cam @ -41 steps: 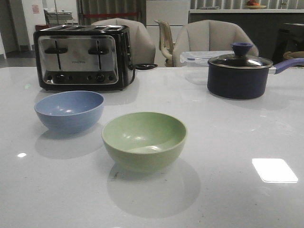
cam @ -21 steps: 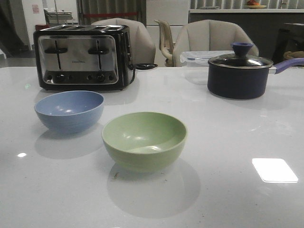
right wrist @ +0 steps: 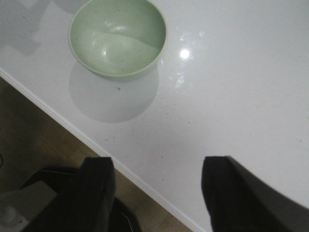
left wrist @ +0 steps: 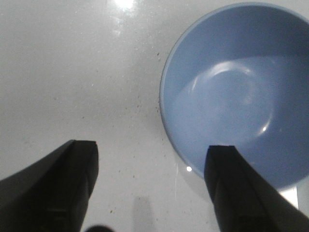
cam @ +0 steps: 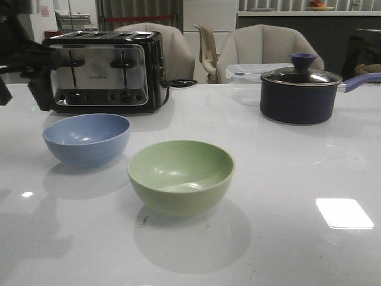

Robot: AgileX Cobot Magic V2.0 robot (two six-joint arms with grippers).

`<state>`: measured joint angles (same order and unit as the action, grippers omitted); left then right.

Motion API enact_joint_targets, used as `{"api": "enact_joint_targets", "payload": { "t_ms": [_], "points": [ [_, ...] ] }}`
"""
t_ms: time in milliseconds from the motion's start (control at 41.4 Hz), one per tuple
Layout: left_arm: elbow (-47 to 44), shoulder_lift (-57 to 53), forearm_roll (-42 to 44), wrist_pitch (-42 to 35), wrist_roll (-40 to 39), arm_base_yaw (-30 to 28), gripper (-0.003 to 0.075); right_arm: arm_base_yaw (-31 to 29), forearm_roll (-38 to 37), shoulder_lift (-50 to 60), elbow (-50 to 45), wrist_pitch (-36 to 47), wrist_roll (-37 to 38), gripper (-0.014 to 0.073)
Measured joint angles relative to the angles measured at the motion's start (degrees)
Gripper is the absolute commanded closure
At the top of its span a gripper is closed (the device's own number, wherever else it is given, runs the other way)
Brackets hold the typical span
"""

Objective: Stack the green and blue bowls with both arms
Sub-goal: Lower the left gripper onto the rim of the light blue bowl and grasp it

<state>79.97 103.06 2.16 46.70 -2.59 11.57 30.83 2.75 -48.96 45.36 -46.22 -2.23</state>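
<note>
The left arm [cam: 27,65] is reaching in at the far left, raised above the surface [cam: 286,179] in front of the toaster [cam: 104,71]. Its end effector [left wrist: 149,186] is hanging over the surface beside the blue bowl [left wrist: 236,92], fingers [left wrist: 58,188] spread wide and released, one finger overlapping the bowl's rim in the left wrist view. Half a second ago only a dark sliver was showing at the far left corner; now the arm is covering the toaster's left edge.

The right end effector [right wrist: 157,193] is hovering over the near edge of the surface, fingers apart and gripping nothing, the green bowl [right wrist: 118,38] well apart from it.

The blue bowl is sitting upright at left, the green bowl [cam: 180,176] nearer and to its right, apart; neither has moved. A lidded saucepan [cam: 303,92] is standing far right.
</note>
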Motion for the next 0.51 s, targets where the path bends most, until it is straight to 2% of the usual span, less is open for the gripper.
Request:
{"api": "enact_joint_targets", "payload": {
  "t_ms": [266,387,507],
  "points": [
    [5.11,9.57,-0.5,-1.27,0.0,0.0,0.022,0.0,0.0,0.0,0.0,0.0,0.0,0.0097],
    [5.23,11.13,-0.5,-2.69,0.0,0.0,0.0316,0.0,0.0,0.0,0.0,0.0,0.0,0.0097],
    [5.45,12.15,-0.5,-3.21,0.0,0.0,0.0454,0.0,0.0,0.0,0.0,0.0,0.0,0.0097]
  ]
}}
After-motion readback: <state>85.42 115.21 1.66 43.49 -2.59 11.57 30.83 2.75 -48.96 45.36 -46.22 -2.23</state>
